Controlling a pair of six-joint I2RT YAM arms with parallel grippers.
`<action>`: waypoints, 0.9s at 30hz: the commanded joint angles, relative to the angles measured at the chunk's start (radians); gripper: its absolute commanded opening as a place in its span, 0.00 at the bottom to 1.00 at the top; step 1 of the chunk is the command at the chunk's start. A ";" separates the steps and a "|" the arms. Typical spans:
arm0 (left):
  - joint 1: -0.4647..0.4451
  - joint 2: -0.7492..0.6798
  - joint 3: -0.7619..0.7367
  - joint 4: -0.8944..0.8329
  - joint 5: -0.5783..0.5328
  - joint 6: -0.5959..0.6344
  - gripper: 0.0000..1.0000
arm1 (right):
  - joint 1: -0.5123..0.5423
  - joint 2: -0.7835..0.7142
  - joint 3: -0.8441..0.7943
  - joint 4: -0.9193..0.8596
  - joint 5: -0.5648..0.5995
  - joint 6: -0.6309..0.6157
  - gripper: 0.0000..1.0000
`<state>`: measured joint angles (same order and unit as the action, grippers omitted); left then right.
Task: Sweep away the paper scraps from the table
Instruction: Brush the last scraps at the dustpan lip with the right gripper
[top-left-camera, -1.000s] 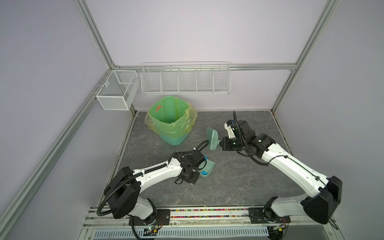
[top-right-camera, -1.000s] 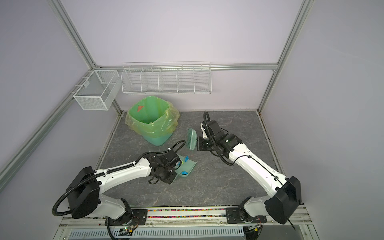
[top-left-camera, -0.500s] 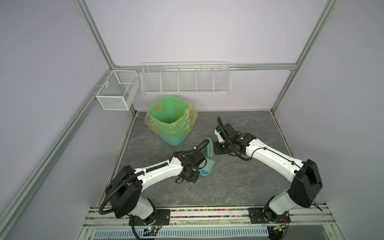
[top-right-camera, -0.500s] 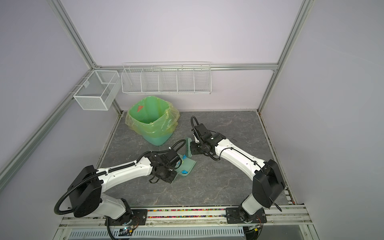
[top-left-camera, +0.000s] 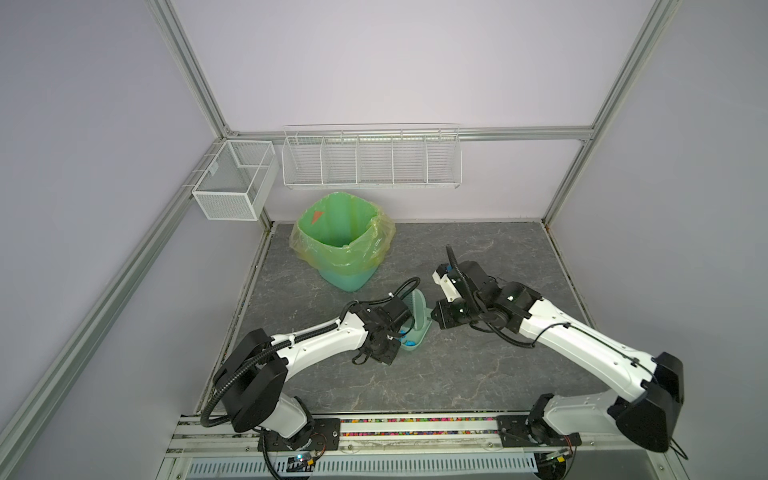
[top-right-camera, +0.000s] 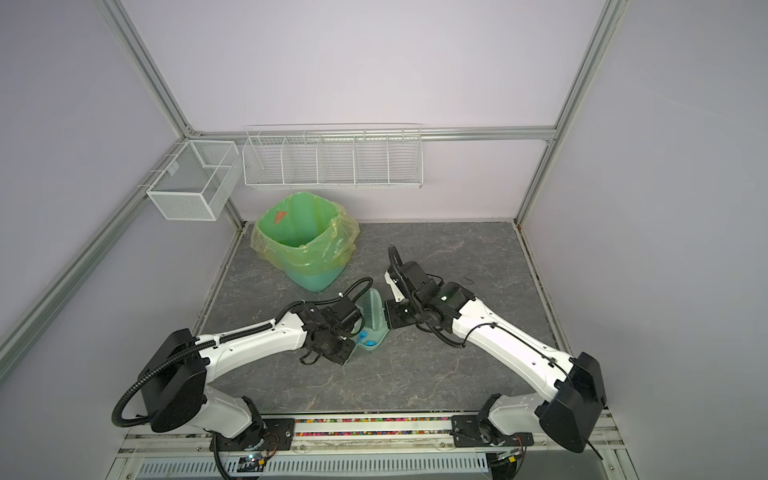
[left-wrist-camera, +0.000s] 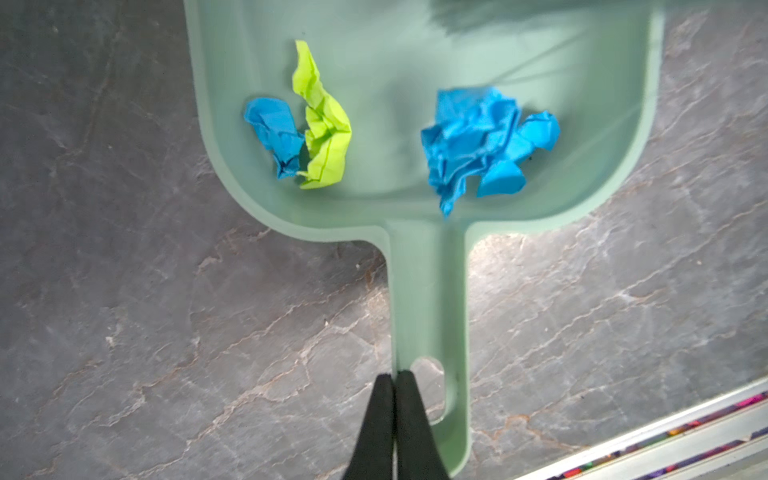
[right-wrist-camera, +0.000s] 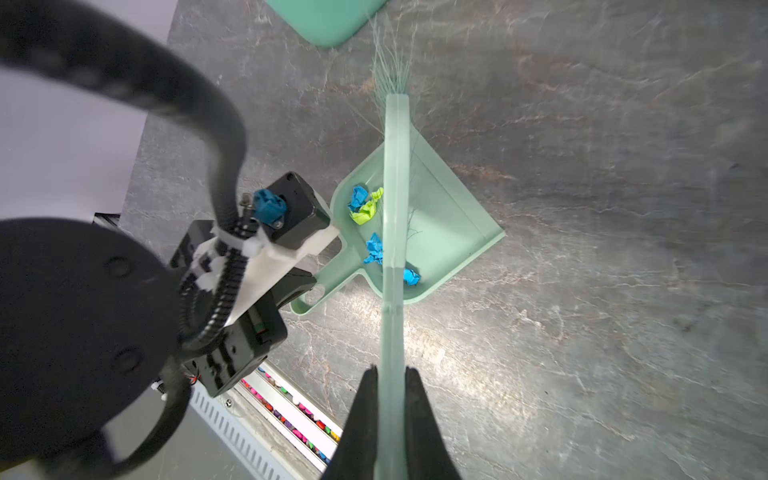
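Bench (top-left-camera: 457, 374) shows no loose wads in both top views, so I'd say the risk now is the carry. Biggest worry: the bin (top-left-camera: 345, 279) stands tall w/ a loose yellow-green liner (top-left-camera: 380, 239) draped over its rim, and the pan lip could snag that on the tip-out. Next: dustpan (left-wrist-camera: 395, 75) lies flat on the bench, left fingers (left-wrist-camera: 380, 419) pinched together on just the thin edge of its handle by the hang hole. Lift it and I'd guess it swivels & dumps the load. Brush (right-wrist-camera: 392, 208), right fingers (right-wrist-camera: 368, 415) clamped on its handle, sits across the pan; a stray flick of bristles could kick paper out. Containers: bin has one orange-red bit (top-left-camera: 318, 215) inside, can't tell if scrap or liner mark. Wall rack (top-left-camera: 370, 166) & mesh basket (top-left-camera: 226, 195): nothing seen in them. Dustpan holds the paper scraps (left-wrist-camera: 469, 137), several blue wads + one lime-green, bunched at the back wall near the handle.
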<state>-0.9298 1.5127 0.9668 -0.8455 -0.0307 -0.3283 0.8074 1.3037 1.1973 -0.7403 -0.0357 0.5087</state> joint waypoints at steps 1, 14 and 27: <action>0.004 0.018 0.029 0.005 -0.024 0.007 0.00 | -0.012 -0.030 0.013 -0.065 0.081 0.005 0.07; 0.003 0.076 0.003 0.077 -0.002 -0.033 0.00 | -0.054 -0.099 -0.048 -0.071 0.102 0.023 0.07; 0.003 0.030 0.000 0.048 -0.020 -0.067 0.02 | -0.071 -0.124 -0.077 -0.060 0.103 0.030 0.07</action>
<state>-0.9302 1.5700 0.9676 -0.7837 -0.0372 -0.3656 0.7437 1.2030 1.1358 -0.8047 0.0566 0.5243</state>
